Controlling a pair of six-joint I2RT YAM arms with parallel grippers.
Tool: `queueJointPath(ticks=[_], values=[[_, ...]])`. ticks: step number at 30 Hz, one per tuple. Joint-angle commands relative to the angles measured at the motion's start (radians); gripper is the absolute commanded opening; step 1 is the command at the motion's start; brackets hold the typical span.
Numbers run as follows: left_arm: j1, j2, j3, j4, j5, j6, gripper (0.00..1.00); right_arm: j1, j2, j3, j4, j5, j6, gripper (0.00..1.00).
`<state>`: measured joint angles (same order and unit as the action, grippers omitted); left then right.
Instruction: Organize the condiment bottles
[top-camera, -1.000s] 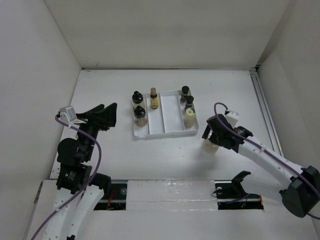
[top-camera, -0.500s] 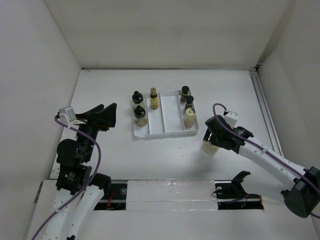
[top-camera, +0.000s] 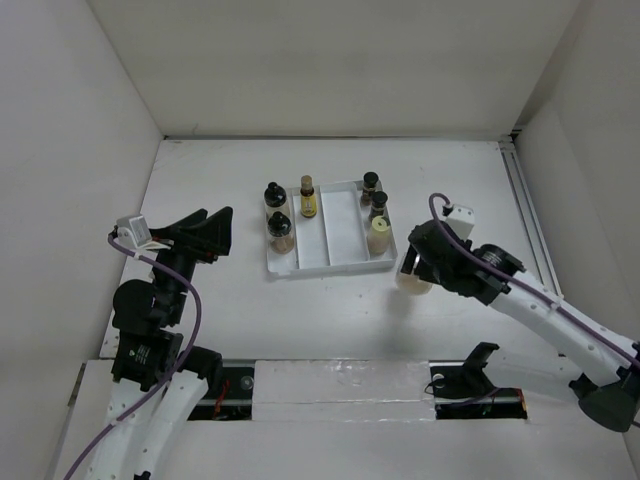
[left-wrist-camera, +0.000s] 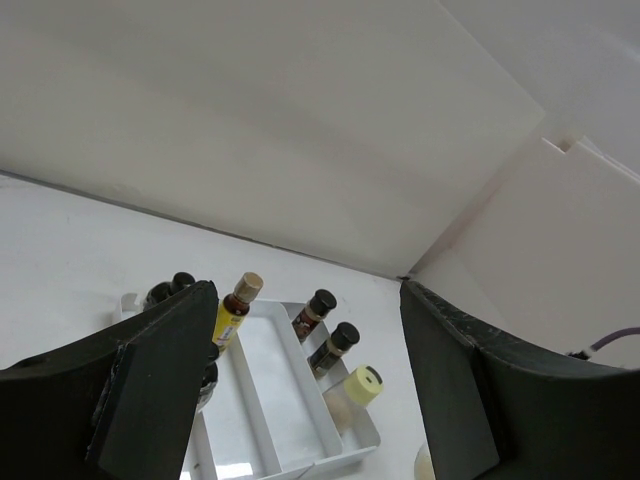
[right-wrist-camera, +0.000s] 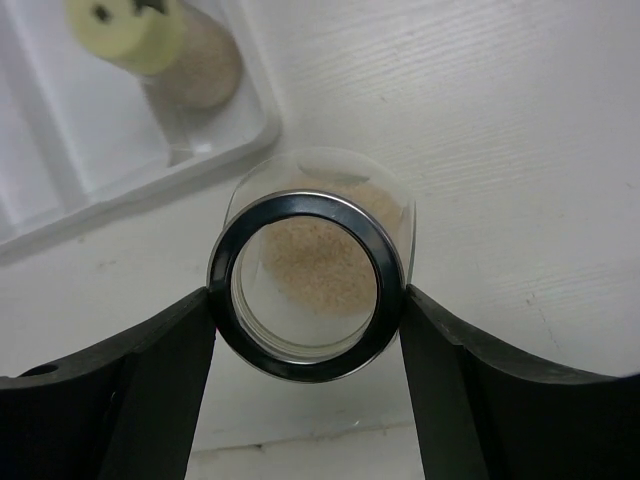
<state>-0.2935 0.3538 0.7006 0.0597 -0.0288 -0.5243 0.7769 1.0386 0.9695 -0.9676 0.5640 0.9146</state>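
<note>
Most of the work looks done: the other condiment bottles stand in the white divided tray, and only the wide clear jar is left outside it. The right jaws pinch that jar at its lid rim, one finger on each side, with the tray's corner just beyond them. The left jaws hang spread and empty, well apart from everything.

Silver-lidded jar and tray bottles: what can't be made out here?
Silver-lidded jar: top view, the right gripper covers most of it.
Left-hand black-capped bottles: left wrist view, a finger of the left gripper hides all but their caps.
Amber bottle: top view, label too small to read.
Cream-yellow bottle: right wrist view, cut by the top edge.
</note>
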Motion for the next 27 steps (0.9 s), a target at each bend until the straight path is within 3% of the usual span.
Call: queueJointPath(ticks=[1, 6, 14, 21, 27], values=[[-0.004, -0.001, 0.023, 0.031, 0.010, 0.009, 0.69, 0.019, -0.055, 0.182, 0.018, -0.015, -0.078, 0.57], [-0.004, 0.019, 0.023, 0.031, 0.010, 0.009, 0.69, 0.062, 0.017, 0.297, 0.068, -0.114, -0.210, 0.57], [-0.004, 0.066, 0.023, 0.031, 0.010, 0.009, 0.69, 0.074, 0.236, 0.443, 0.419, -0.237, -0.440, 0.58], [-0.004, 0.105, 0.033, 0.022, 0.009, 0.018, 0.69, -0.036, 0.515, 0.561, 0.682, -0.375, -0.657, 0.59], [-0.004, 0.123, 0.033, 0.012, 0.009, 0.027, 0.69, -0.128, 0.661, 0.606, 0.733, -0.427, -0.753, 0.61]])
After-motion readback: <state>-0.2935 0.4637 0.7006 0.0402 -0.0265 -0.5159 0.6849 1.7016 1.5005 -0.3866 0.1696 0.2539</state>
